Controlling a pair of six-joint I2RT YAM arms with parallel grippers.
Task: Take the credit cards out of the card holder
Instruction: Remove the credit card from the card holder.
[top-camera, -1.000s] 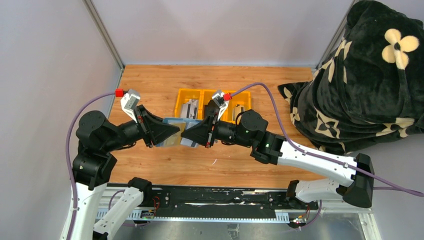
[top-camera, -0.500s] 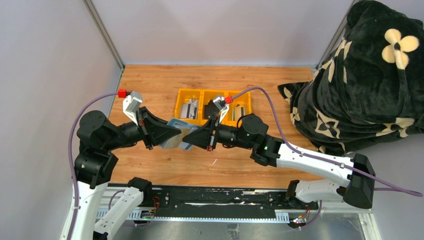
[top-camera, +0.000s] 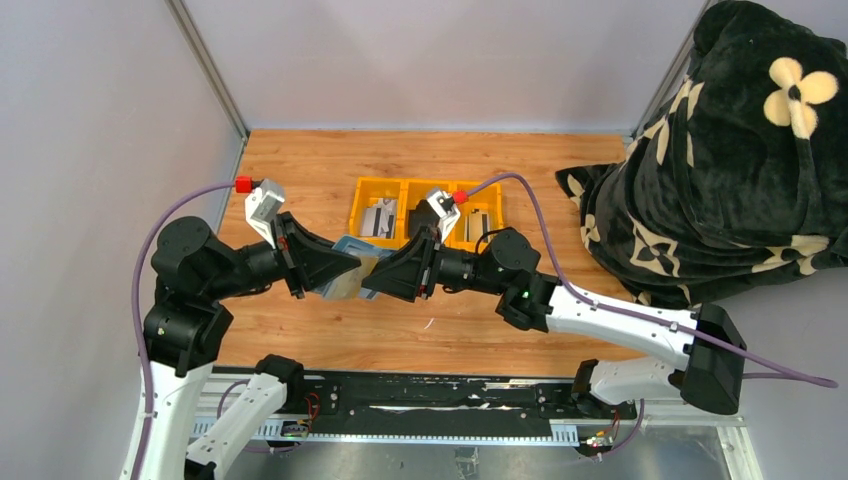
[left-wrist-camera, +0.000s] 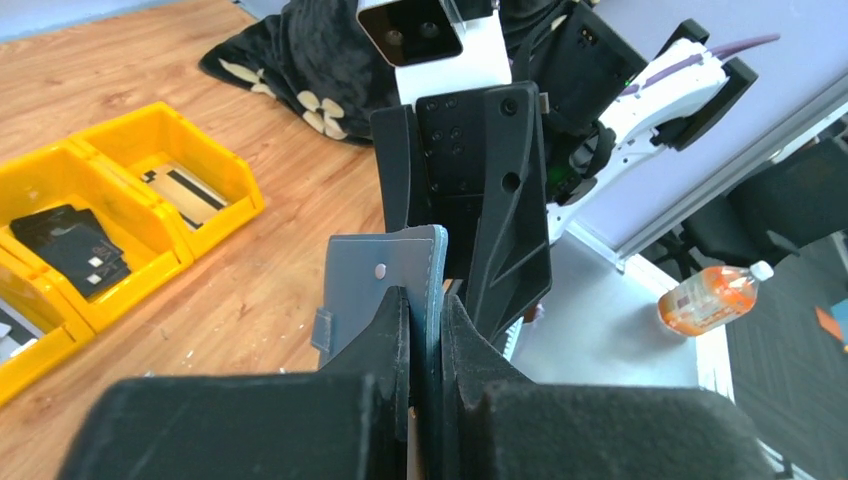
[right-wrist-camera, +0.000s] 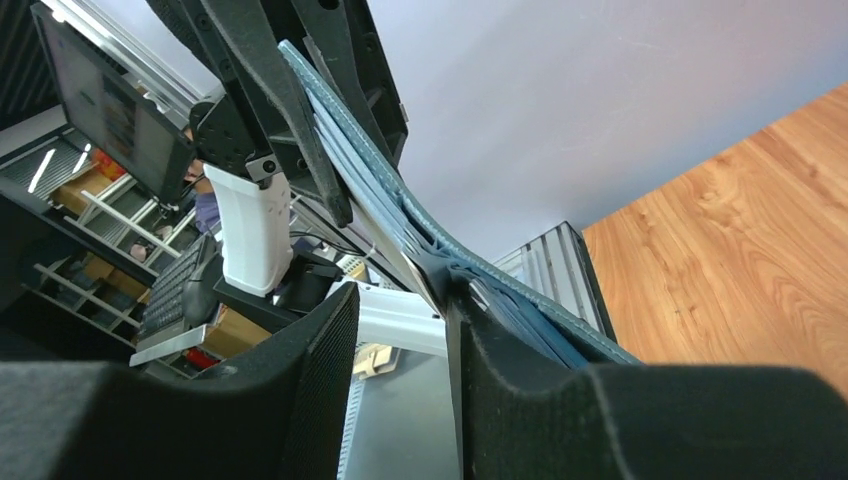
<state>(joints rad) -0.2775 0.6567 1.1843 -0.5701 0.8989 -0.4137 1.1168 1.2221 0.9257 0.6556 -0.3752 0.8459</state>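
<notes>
The blue-grey card holder (top-camera: 356, 272) hangs in the air between my two grippers, above the wooden table. My left gripper (top-camera: 348, 268) is shut on one edge of it; in the left wrist view (left-wrist-camera: 425, 300) both pads clamp the holder (left-wrist-camera: 380, 265). My right gripper (top-camera: 374, 282) faces it from the right. In the right wrist view that gripper (right-wrist-camera: 400, 310) is open, with one finger (right-wrist-camera: 500, 390) against the holder's paler slotted side (right-wrist-camera: 470, 270). A thin pale card edge (right-wrist-camera: 395, 255) shows at the slots. Another card, with a black stripe (left-wrist-camera: 185, 187), lies in the yellow tray.
The yellow three-compartment tray (top-camera: 385, 186) stands just behind the grippers and holds pale cards and a black pouch (left-wrist-camera: 72, 245). A black blanket with cream flowers (top-camera: 720, 150) fills the right side. Grey walls close the left and back.
The right gripper has shifted a little toward the front against the holder. The left gripper has stayed almost still with the holder.
</notes>
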